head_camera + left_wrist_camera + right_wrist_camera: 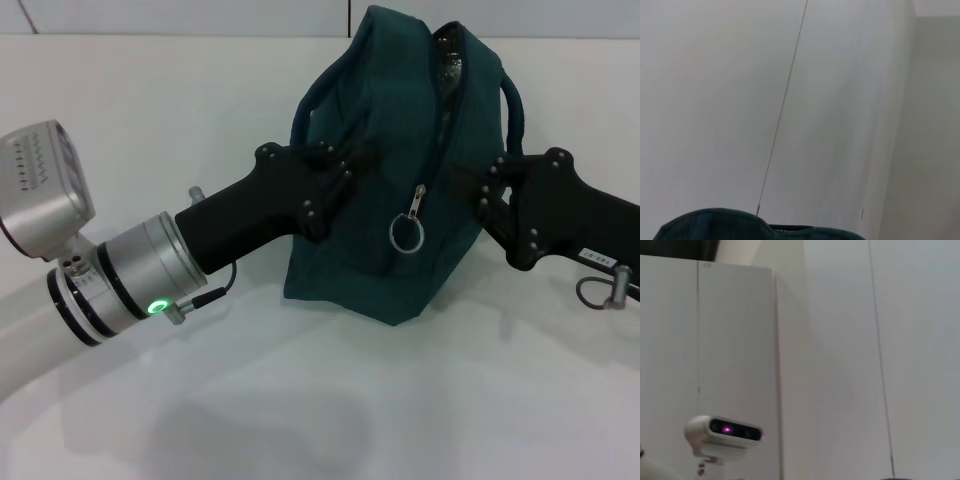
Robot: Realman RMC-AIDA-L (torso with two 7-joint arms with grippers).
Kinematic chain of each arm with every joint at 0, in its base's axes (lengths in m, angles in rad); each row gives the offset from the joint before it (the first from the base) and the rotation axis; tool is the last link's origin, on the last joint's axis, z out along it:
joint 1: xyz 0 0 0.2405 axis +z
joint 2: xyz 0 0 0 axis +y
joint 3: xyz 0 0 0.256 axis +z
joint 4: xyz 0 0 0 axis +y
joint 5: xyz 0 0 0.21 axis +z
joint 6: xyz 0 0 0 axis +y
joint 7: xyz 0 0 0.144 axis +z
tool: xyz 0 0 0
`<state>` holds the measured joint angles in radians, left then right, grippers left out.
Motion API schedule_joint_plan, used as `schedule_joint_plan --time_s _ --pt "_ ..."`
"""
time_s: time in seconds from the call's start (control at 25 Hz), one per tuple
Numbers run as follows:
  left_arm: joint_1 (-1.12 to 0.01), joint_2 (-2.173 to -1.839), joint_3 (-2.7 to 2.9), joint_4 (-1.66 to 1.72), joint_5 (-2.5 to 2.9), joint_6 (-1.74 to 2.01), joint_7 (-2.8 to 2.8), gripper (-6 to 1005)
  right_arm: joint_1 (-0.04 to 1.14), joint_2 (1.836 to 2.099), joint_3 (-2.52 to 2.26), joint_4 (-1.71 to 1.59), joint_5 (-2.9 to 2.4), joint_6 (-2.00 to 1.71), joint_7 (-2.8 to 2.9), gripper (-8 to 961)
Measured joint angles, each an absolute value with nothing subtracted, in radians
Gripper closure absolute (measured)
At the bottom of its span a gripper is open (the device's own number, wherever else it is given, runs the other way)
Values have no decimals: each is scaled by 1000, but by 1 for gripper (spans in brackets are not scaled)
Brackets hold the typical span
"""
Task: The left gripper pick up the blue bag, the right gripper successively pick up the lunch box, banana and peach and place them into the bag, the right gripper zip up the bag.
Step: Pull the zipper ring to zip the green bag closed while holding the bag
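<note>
Standing upright on a white table, the blue bag is being flanked by both arms in the head view. Its long axis is running away from the robot, so the zipper is climbing up the near end face toward the top, where it is parted and a little silver lining is showing. The ring pull is hanging against the near face, pointing down. Two cord handles are arching out, one on each side near the top.

The left gripper is being pressed against the bag's left side from the left, its silver wrist lit green. The fingers are being closed on a fold of the bag's fabric just below the left handle.

The right gripper is being held at the bag's right side, just under the right handle; whether it is gripping anything cannot be told.

In the left wrist view only a curved edge of the bag's fabric is being shown against a pale wall. In the right wrist view a white camera with a magenta light is being shown.
</note>
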<state>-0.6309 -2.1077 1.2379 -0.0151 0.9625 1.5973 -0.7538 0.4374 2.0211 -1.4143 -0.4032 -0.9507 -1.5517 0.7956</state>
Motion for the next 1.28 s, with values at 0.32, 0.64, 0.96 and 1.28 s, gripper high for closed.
schedule_joint_plan --time_s 0.32,0.64,0.96,1.28 --pt "-619 -2108 1238 -13 963 1601 -753 945 432 1960 -1428 -414 -1061 -1689 882 904" --pt "-606 -2108 1238 -4 965 1611 -753 944 406 1963 -1420 -412 -1096 -1644 960 771" --pt "-608 -2108 1239 -3 966 1612 -753 944 438 2007 -1424 -414 -1161 -1556 975 610" --pt "-606 -2108 1239 -3 967 1613 -753 944 453 2013 -1426 -414 -1161 -1529 993 586"
